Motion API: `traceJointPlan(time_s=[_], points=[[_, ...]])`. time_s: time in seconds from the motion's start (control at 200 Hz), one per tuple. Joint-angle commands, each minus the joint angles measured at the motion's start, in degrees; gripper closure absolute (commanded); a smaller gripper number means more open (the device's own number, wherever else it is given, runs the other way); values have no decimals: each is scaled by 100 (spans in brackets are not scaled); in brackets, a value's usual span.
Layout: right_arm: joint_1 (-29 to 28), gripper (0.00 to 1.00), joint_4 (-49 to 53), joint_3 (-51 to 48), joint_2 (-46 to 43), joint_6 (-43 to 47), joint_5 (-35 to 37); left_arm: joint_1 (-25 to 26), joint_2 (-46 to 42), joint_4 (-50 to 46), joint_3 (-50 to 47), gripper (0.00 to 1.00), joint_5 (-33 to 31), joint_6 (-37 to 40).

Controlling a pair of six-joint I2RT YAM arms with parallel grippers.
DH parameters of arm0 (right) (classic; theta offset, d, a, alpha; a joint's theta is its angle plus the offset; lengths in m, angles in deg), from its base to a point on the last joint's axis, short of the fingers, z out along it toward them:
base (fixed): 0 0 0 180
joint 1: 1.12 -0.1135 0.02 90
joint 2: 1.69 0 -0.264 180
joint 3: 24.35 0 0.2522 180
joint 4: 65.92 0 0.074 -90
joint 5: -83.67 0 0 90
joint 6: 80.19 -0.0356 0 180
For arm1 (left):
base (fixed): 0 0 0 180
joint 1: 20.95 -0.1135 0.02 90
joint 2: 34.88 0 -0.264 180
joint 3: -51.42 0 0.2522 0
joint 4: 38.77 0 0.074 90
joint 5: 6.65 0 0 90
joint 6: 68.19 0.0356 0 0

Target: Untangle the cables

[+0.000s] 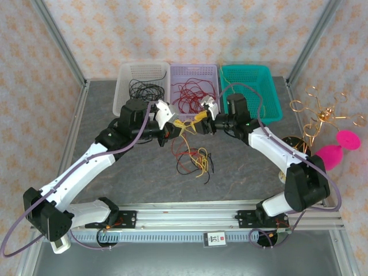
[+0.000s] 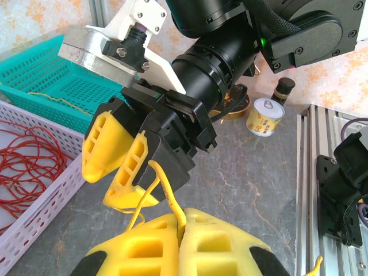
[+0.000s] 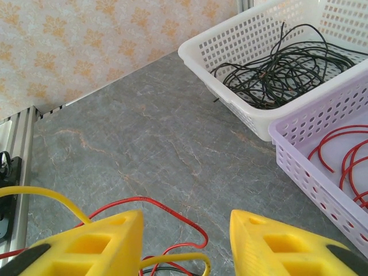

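Top external view has the cables (image 1: 194,159) lying as a loose red, yellow and black tangle on the grey table (image 1: 144,172), near the lilac basket (image 1: 194,66), with one yellow strand (image 2: 168,192) rising from the tangle towards both grippers. The left gripper (image 2: 181,221) is pinched tight on that strand. Close opposite it, the right gripper (image 3: 185,225) has its fingers apart, with yellow wire at the gap unclamped.
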Motion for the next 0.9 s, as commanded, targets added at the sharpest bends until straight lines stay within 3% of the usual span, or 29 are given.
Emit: traceJointPlan(time_s=[0.0, 0.275, 0.48, 0.816, 0.896], points=[[-15, 53, -167, -151, -222, -65, 221, 53, 35, 12, 236, 100, 136, 164], [-34, 43, -440, -426, -764, -391, -7, 70, 47, 47, 217, 100, 125, 146], [-140, 43, -411, -456, -660, -410, 27, 88, 57, 70, 239, 100, 118, 139], [-208, 50, -361, -455, -344, -386, 394, 105, 30, 32, 252, 100, 110, 142], [-207, 57, -406, -455, -309, -461, 646, 105, 37, 30, 262, 100, 109, 140]])
